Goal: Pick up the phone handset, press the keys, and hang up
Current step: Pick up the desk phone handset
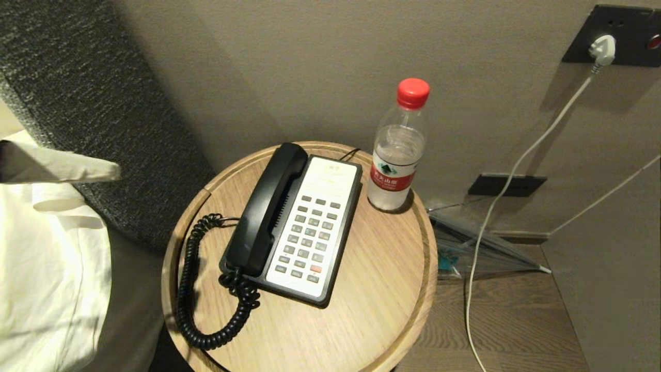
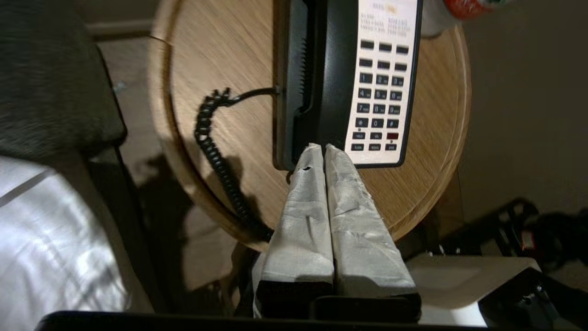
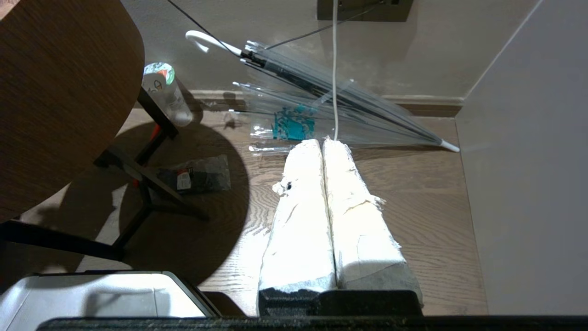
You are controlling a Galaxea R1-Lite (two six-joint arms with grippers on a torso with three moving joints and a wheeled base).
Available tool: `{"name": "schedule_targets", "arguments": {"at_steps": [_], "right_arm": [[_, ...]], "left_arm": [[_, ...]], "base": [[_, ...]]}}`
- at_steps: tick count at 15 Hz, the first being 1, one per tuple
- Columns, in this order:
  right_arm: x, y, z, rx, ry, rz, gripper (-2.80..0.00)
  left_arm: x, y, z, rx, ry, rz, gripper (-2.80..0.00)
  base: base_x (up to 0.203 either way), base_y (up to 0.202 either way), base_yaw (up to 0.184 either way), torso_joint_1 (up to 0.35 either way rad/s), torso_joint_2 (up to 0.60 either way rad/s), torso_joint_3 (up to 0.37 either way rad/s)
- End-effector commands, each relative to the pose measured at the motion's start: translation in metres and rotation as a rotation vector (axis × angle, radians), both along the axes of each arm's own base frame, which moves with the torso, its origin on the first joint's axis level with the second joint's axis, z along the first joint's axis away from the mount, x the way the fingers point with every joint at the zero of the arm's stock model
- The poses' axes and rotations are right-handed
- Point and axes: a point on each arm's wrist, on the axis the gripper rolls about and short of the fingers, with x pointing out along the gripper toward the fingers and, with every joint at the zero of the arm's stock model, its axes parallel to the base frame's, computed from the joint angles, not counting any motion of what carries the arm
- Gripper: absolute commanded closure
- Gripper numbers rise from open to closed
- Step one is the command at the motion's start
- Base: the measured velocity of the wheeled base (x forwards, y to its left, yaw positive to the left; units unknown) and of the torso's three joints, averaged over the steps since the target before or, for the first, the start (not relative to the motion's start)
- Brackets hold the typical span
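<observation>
So far nothing is lifted: the handset (image 1: 269,205) lies in its cradle on the base (image 1: 335,248), just left of the keys (image 1: 309,233), its cord (image 1: 199,289) looping over the table (image 1: 372,289). The left gripper (image 2: 320,148) hangs to the left of the table, fingers pressed together and empty. The first step is in hand: the gripper must open and straddle the handset. The right gripper (image 3: 321,142), also closed and empty, is parked low beside the table.

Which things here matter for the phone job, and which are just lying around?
For the job: phone handset, keys, left gripper.
Lying about: water bottle, clear umbrella, white cable, fallen bottle on the floor.
</observation>
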Motion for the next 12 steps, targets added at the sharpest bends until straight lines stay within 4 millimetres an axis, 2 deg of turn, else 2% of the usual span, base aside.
{"name": "schedule_targets", "arguments": {"at_steps": [1, 2, 5, 8, 12], "right_arm": [[0.000, 0.000, 0.000, 0.000, 0.000, 0.000, 0.00], [0.000, 0.000, 0.000, 0.000, 0.000, 0.000, 0.00], [0.000, 0.000, 0.000, 0.000, 0.000, 0.000, 0.00], [0.000, 0.000, 0.000, 0.000, 0.000, 0.000, 0.00], [0.000, 0.000, 0.000, 0.000, 0.000, 0.000, 0.00]], "left_arm": [[0.042, -0.046, -0.020, 0.085, 0.134, -0.104, 0.00], [0.046, -0.057, -0.026, 0.118, 0.155, -0.101, -2.80], [0.050, -0.070, -0.032, 0.163, 0.171, -0.077, -2.80], [0.057, -0.086, -0.047, 0.282, 0.178, -0.020, -2.80], [0.071, -0.102, -0.051, 0.297, 0.108, -0.006, -2.80]], "base": [[0.000, 0.000, 0.000, 0.000, 0.00, 0.000], [0.000, 0.000, 0.000, 0.000, 0.00, 0.000], [0.000, 0.000, 0.000, 0.000, 0.00, 0.000], [0.000, 0.000, 0.000, 0.000, 0.00, 0.000], [0.000, 0.000, 0.000, 0.000, 0.00, 0.000]]}}
